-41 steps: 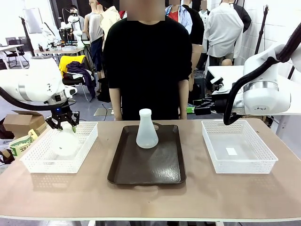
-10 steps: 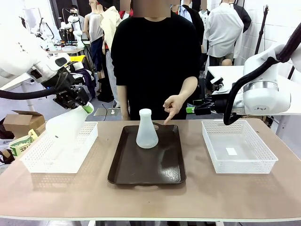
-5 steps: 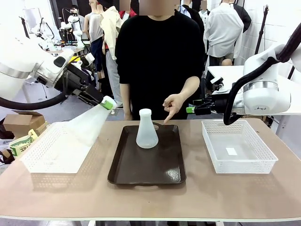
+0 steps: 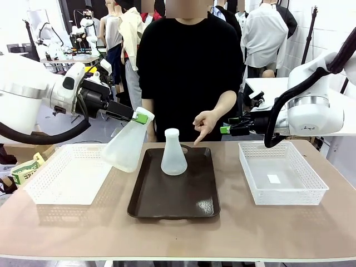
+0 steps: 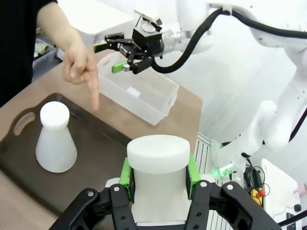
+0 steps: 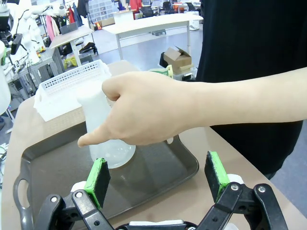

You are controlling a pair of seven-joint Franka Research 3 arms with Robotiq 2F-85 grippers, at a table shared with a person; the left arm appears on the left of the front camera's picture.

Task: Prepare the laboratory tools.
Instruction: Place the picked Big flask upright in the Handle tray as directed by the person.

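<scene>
Front view: tan table (image 4: 233, 228), busy workshop beyond it. Dark tray (image 4: 172, 200) at centre, white baskets left (image 4: 61, 183) and right (image 4: 283, 178). One flask (image 4: 173, 153) is stood upright on the tray's far part. A second flask (image 4: 129, 146) is held tilted above the tray's left edge, its neck pinched by the left gripper (image 4: 141, 117).

Left wrist view: green pads (image 5: 126, 173) are pressed against that neck; person's hand (image 5: 81, 67) is pointed down at the tray.

Right wrist view: right gripper (image 6: 158, 177) is spread wide, nothing between its pads.

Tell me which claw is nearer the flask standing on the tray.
Left. The left claw hangs just left of the standing flask, carrying the other flask; the right claw hovers open, farther right.
</scene>
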